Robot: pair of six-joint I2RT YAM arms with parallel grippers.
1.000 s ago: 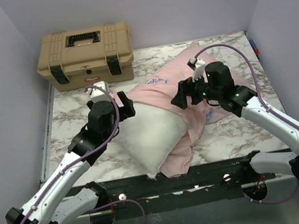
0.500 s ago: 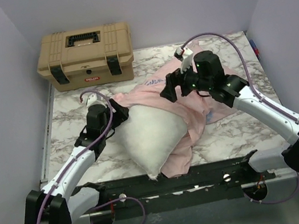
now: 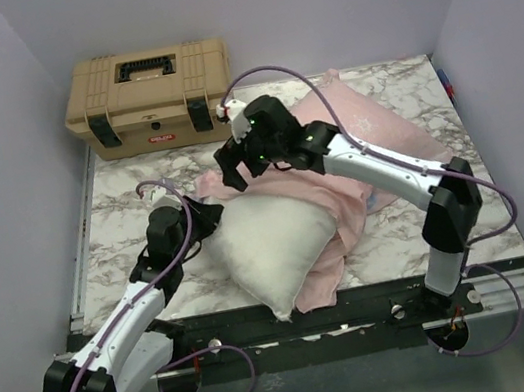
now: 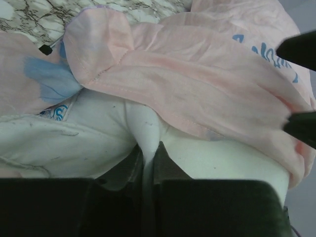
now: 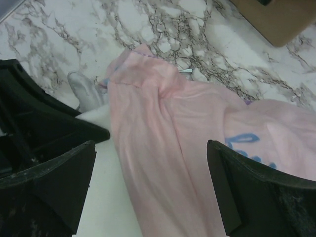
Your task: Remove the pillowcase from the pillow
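The white pillow (image 3: 270,240) lies near the table's front, its far end still under the pale pink pillowcase (image 3: 358,133). My left gripper (image 3: 206,214) is shut on the pillow's far-left corner; in the left wrist view a tongue of white pillow fabric (image 4: 143,129) runs down between the closed jaws of the left gripper (image 4: 147,165), with the pillowcase hem (image 4: 163,74) just beyond. My right gripper (image 3: 234,172) hovers open over the pillowcase's left edge. In the right wrist view the right gripper (image 5: 150,173) spans the pink pillowcase (image 5: 163,133), with nothing between its fingers.
A tan toolbox (image 3: 151,96) stands at the back left, close to the right gripper. Bare marble table (image 3: 120,196) shows left of the pillow. Lilac walls enclose the table on three sides. My left gripper's black body (image 5: 39,116) sits beside the right gripper.
My left gripper has shut on the pillow's corner. The right arm has swung left across the pillowcase to its left edge, jaws staying open. The pillowcase's right part has puffed up.
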